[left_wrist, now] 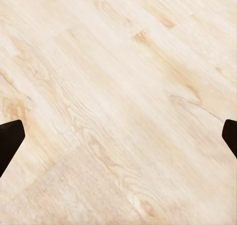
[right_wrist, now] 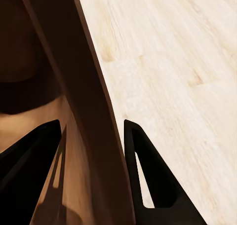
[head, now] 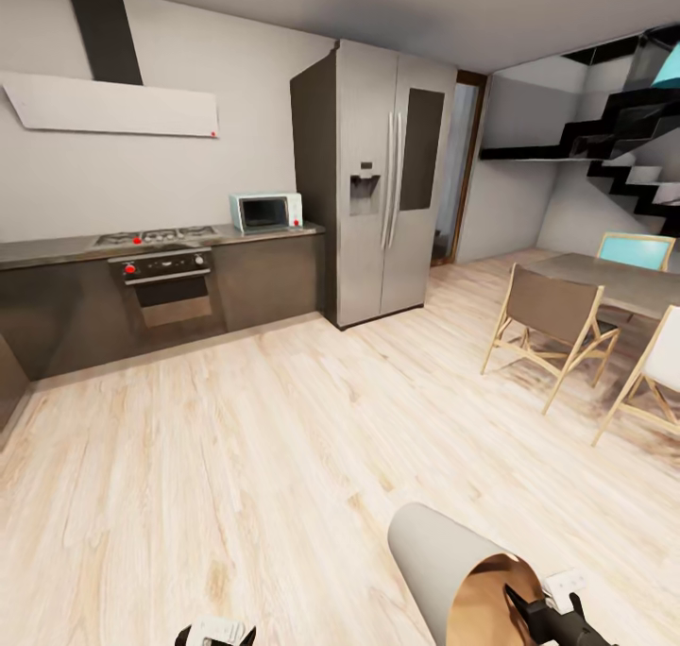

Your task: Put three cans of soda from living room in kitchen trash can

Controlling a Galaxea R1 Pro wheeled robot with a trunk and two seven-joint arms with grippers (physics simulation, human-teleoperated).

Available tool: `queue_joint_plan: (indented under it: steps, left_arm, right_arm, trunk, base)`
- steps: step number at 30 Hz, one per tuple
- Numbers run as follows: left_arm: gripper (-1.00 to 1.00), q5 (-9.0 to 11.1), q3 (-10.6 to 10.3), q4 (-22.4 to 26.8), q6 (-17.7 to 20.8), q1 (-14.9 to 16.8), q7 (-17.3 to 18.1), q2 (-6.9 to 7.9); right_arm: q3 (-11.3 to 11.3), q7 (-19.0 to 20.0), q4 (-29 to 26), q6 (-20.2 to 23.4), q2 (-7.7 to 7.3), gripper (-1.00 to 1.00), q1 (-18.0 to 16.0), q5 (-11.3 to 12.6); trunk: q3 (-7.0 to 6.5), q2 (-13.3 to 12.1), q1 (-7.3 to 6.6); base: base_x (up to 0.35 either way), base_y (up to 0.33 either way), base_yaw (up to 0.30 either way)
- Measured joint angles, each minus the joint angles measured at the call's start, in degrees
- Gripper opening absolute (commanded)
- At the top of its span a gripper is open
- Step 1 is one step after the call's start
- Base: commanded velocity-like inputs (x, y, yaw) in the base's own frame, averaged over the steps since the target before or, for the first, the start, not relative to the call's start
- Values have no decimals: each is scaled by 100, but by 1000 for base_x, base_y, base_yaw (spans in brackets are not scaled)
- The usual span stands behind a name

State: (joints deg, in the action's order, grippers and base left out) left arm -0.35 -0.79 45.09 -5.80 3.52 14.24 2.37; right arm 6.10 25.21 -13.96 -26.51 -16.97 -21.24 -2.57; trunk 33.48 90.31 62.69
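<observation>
The bin (head: 444,556) lies tilted at the bottom of the head view, its grey outer wall toward the room and its orange-brown inside facing the robot. The right hand (head: 529,608) grips it at the rim. In the right wrist view one dark finger (right_wrist: 29,170) sits inside the bin against the brown inner wall (right_wrist: 44,52), and the other finger (right_wrist: 148,180) is outside over the floor (right_wrist: 173,62), with the bin's wall (right_wrist: 101,151) pinched between them. The jaws stand narrow, closed on that rim.

The left hand (head: 215,633) just shows at the bottom edge of the head view. In the left wrist view its two dark fingertips (left_wrist: 10,141) sit at opposite edges of the picture, spread wide, with nothing between them but pale wood floor (left_wrist: 118,87).

Ahead is the kitchen: a dark counter (head: 57,249) with a hob (head: 156,237), an oven (head: 170,292) below it and a small microwave (head: 266,212) at its end. A tall grey fridge (head: 382,178) stands just beside the counter. To the right are a table (head: 614,282) and folding chairs (head: 552,330), with black stairs (head: 623,145) behind.
</observation>
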Motion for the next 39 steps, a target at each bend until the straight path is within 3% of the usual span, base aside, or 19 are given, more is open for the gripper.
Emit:
queue_joint_plan:
  steps: [4,39]
  left_arm:
    - [100,0,0,0,-2,0,0,0]
    - [100,32,18,7,-94,-9,-26,-9]
  right_arm:
    - [7,-3,-5,-1,3,-100,0,7]
    - [27,-6,-6,20,23,-100,0,6]
  trunk:
    - [-72,-160,-88]
    - [-72,-162,-89]
  base:
    - [0,0,0]
    - [0,0,0]
